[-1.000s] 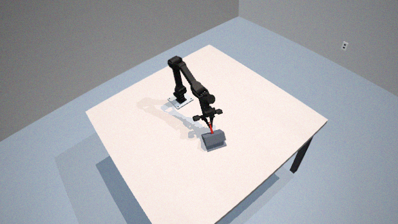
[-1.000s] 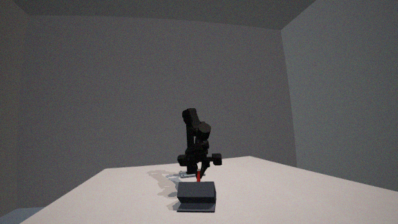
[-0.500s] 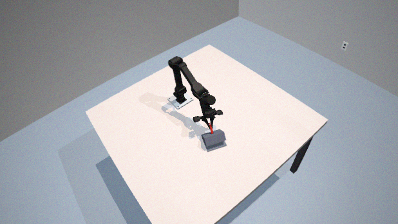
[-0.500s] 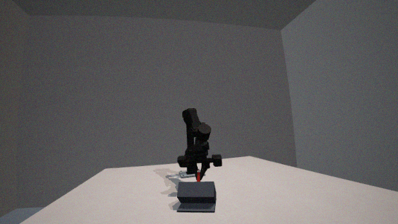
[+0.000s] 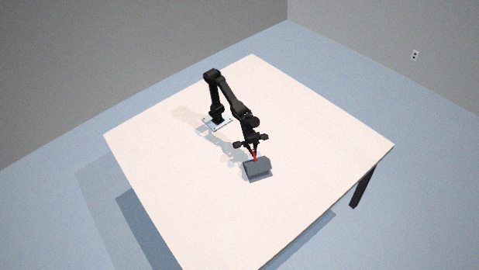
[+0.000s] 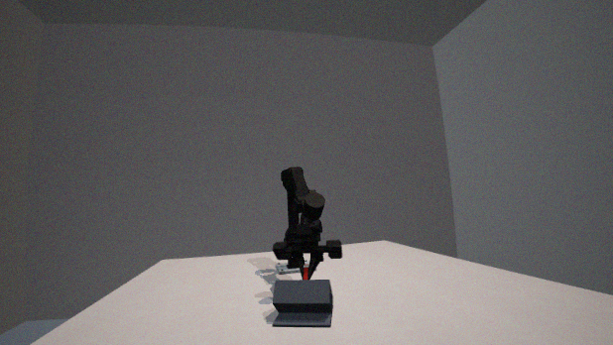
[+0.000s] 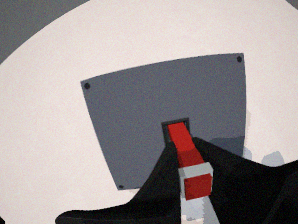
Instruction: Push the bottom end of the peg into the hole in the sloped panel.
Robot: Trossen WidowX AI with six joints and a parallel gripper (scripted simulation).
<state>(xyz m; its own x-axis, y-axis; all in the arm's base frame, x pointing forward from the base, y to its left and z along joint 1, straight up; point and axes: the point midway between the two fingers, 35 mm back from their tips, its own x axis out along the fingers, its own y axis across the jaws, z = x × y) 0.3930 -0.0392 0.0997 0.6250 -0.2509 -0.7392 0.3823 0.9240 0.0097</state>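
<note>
My gripper (image 5: 254, 153) (image 6: 306, 274) (image 7: 182, 145) is shut on the red peg (image 5: 255, 157) (image 6: 306, 273) (image 7: 189, 155). The peg has flat sides and a pale band near its top end. It slants down to the face of the grey sloped panel (image 5: 257, 167) (image 6: 303, 291) (image 7: 125, 112). In the wrist view, its bottom end lies over the square hole (image 7: 165, 131), with dark hole showing along the far edge and the left side. The peg's sides look roughly in line with the hole's. Whether the tip is inside the hole is hard to tell. The fingers hide the hole's near edge.
The panel's block stands on the pale table (image 5: 186, 194) (image 6: 149, 307), with small dark dots at the corners of its face. The arm's base plate (image 5: 217, 122) is behind it. The arm's shadow falls on the table beside the block.
</note>
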